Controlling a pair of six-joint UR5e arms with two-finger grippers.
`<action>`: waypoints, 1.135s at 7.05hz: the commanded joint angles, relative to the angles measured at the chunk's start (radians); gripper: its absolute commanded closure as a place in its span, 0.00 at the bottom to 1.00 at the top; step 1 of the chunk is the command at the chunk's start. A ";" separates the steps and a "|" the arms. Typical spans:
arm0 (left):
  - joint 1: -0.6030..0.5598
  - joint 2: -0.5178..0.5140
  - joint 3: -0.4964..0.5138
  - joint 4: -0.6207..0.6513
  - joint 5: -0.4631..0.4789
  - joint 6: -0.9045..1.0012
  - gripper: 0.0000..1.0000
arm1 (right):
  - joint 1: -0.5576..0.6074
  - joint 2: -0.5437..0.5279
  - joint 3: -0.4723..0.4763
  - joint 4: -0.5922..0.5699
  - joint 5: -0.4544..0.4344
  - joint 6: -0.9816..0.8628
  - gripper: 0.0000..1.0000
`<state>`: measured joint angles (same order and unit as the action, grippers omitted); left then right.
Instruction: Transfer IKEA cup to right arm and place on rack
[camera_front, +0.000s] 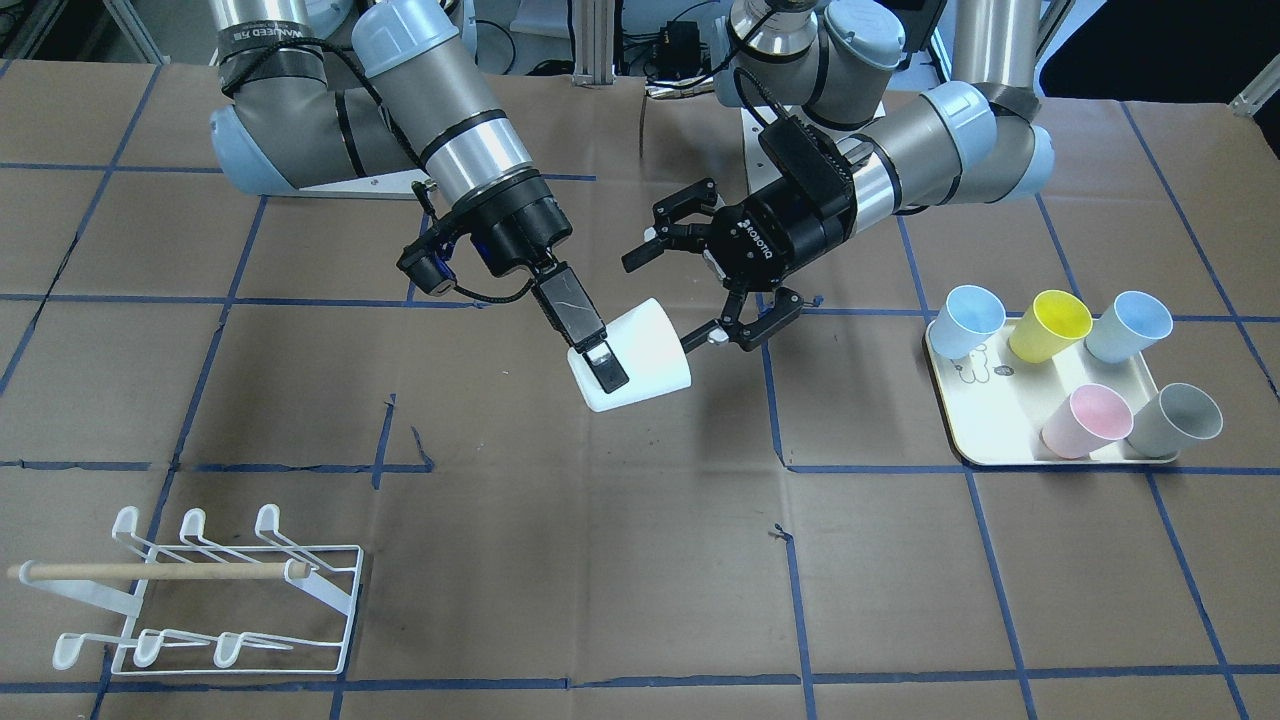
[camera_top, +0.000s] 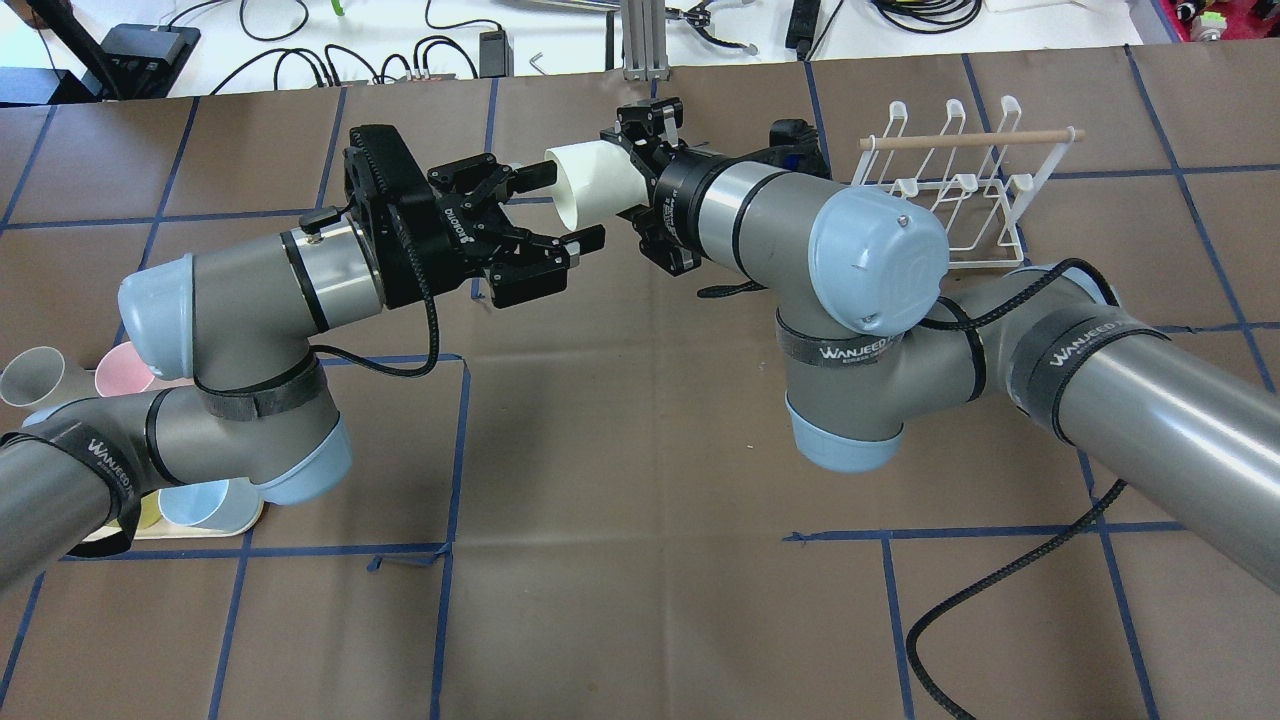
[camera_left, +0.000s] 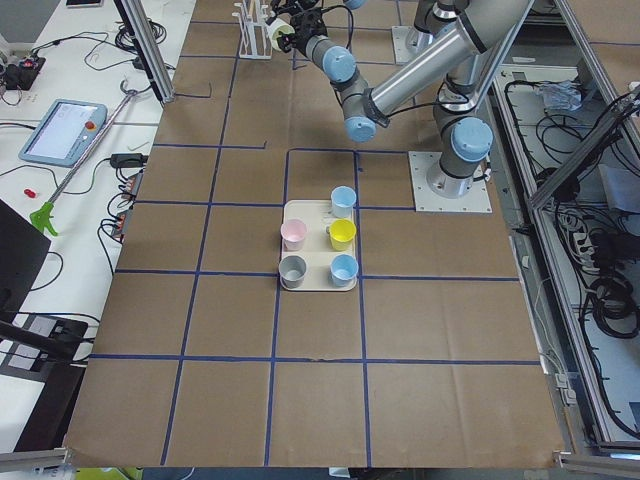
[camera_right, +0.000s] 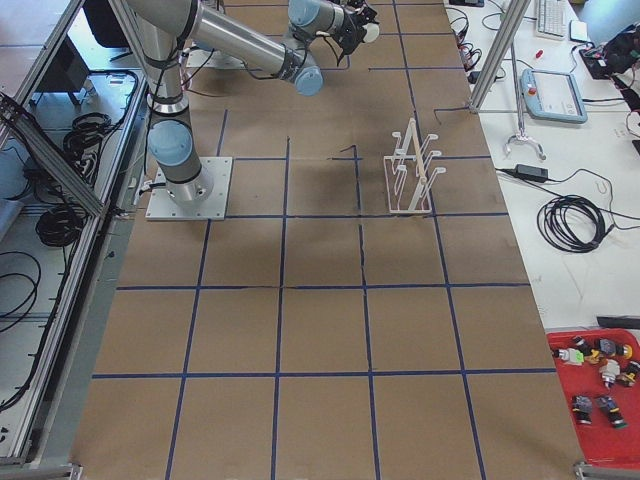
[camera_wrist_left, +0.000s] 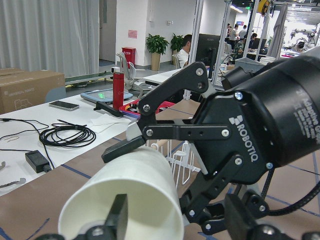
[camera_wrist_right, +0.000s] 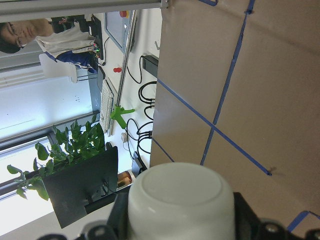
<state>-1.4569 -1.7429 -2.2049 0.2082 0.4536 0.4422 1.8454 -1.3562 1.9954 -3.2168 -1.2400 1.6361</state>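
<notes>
Aloft, one white cup (camera_front: 645, 350).
Tray (camera_front: 985, 457) holds five coloured cups (camera_front: 1048, 325); right gripper (camera_front: 600, 367) clamps the white cup's base, left gripper (camera_top: 568, 208) gapes at its rim.

cup (camera_front: 640, 360) above table (camera_front: 600, 560) centre, rack (camera_front: 150, 572) on robot's right, tray (camera_front: 990, 400) on left

White cup (camera_front: 645, 350), white rack (camera_front: 268, 520), brown table (camera_front: 600, 560) lined in blue
</notes>
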 joint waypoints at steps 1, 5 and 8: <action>0.088 0.003 -0.007 -0.001 -0.006 -0.010 0.02 | -0.021 0.008 -0.015 0.002 0.001 -0.012 0.73; 0.170 -0.003 0.004 -0.018 0.096 -0.010 0.02 | -0.112 0.009 -0.085 0.006 -0.111 -0.320 0.83; 0.142 -0.006 0.089 -0.209 0.406 -0.037 0.02 | -0.187 0.019 -0.093 0.005 -0.154 -0.811 0.86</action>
<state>-1.3018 -1.7451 -2.1656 0.0973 0.7575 0.4175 1.6942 -1.3388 1.9056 -3.2111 -1.3854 1.0259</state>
